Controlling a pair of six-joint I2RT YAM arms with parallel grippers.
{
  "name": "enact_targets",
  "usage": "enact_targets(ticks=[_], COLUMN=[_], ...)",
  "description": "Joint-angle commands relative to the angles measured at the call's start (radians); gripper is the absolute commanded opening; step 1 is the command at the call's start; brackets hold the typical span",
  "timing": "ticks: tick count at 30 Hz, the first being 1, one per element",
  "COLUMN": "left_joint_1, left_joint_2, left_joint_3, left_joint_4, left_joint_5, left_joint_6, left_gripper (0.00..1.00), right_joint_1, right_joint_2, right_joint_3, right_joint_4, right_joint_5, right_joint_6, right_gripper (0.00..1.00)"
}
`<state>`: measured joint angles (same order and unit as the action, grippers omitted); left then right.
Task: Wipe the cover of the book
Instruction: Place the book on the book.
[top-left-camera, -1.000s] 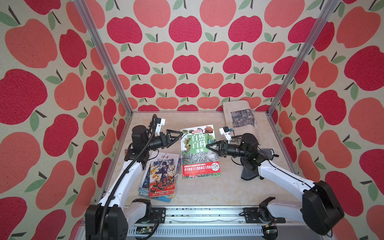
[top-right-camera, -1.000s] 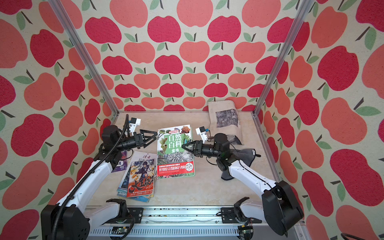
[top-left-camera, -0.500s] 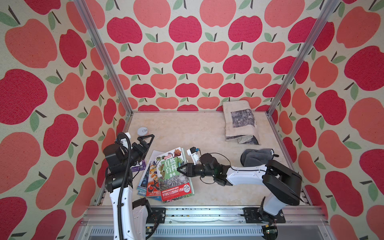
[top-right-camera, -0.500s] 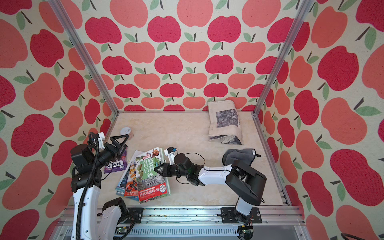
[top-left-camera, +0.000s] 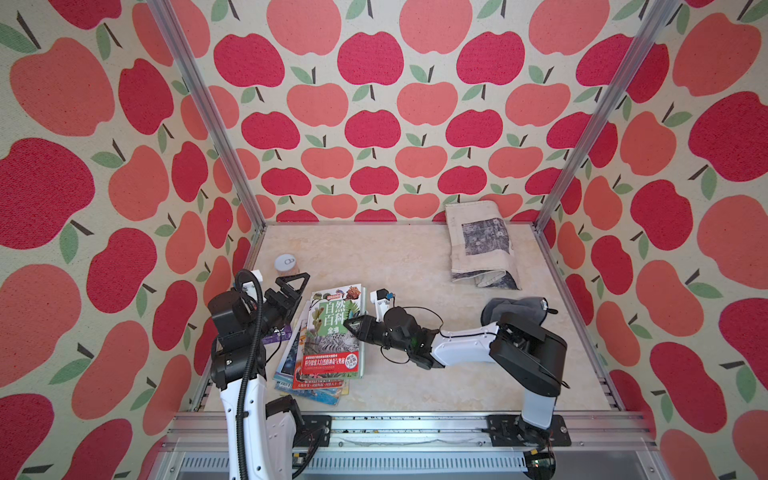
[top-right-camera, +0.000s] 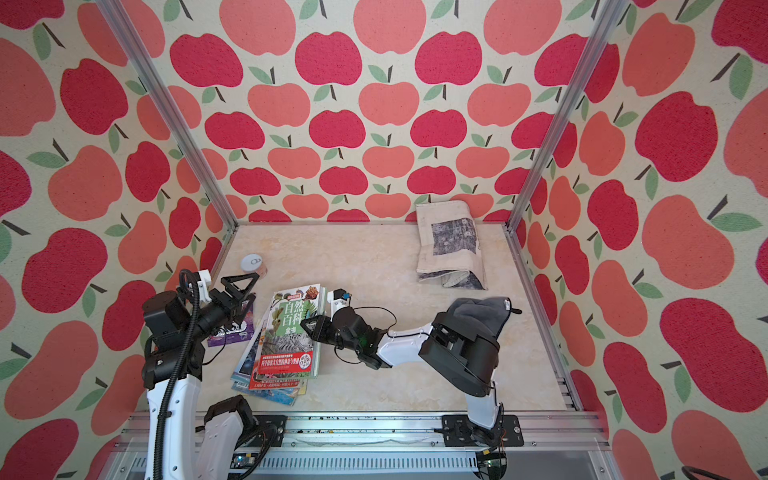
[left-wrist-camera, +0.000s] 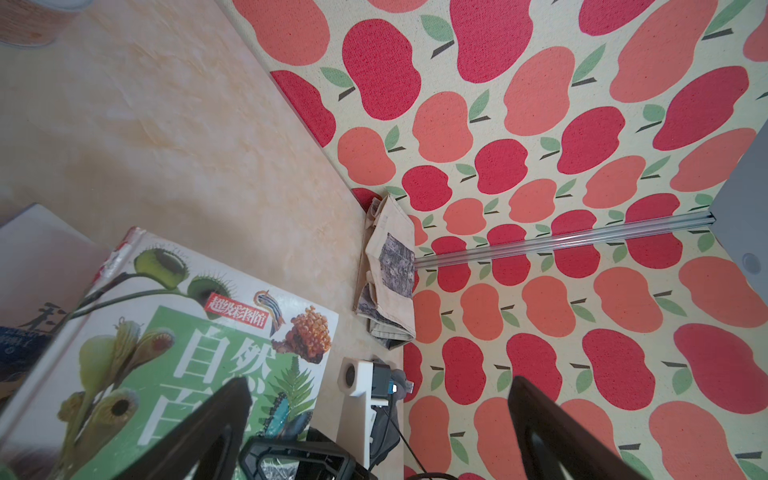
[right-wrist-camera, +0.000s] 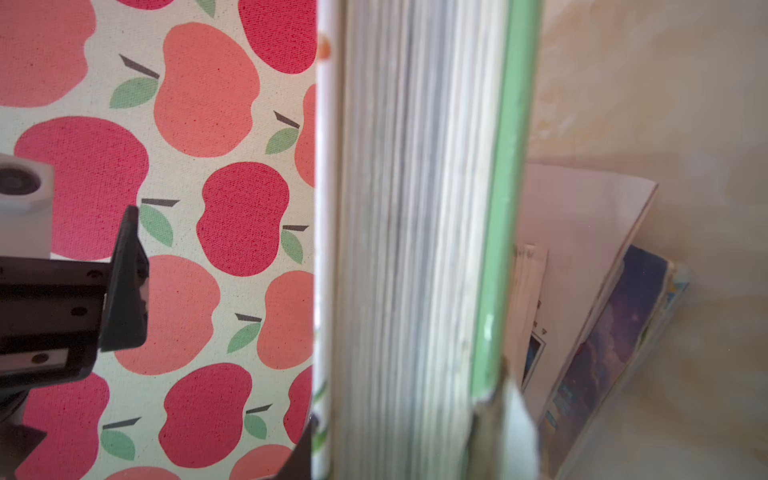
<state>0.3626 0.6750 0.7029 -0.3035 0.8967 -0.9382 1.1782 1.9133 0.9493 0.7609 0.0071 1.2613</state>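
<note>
The right fingers (top-left-camera: 358, 327) are clamping narrowly on the page edge of the book (top-left-camera: 332, 332). They are apparently carrying it cover-up through the air above a loose stack of magazines (top-left-camera: 311, 388) at the near left of the tabletop (top-left-camera: 415, 266). The left fingers (left-wrist-camera: 208, 432) are hanging wide and empty just beside the book's far left corner, touching nothing. The grey cloth (top-left-camera: 515, 309), likely the wiper, is lying unheld well to the right, behind the right arm, so wiping is not yet beginning.
</note>
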Motion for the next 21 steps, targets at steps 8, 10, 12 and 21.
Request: enact_targets(ticks=[8, 10, 12, 21], left_joint_1=[0.002, -0.003, -0.013, -0.073], left_joint_2=[0.005, 0.01, 0.016, 0.058], left_joint_3=[-0.013, -0.02, -0.019, 0.002], left_joint_4=[0.021, 0.033, 0.038, 0.023], left_joint_5=[-0.018, -0.018, -0.023, -0.06], left_joint_6=[-0.008, -0.012, -0.01, 0.036], left_gripper=[0.99, 0.99, 0.99, 0.99], right_joint_1=[0.059, 0.064, 0.066, -0.015], right_joint_2=[0.079, 0.082, 0.068, -0.092], right_joint_3=[0.104, 0.135, 0.138, 0.216], right_joint_4=[-0.016, -0.106, -0.185, -0.786], right_joint_5=[0.027, -0.018, -0.033, -0.102], right_joint_6=[0.094, 0.077, 0.075, -0.197], right_gripper=[0.0, 0.08, 0.29, 0.84])
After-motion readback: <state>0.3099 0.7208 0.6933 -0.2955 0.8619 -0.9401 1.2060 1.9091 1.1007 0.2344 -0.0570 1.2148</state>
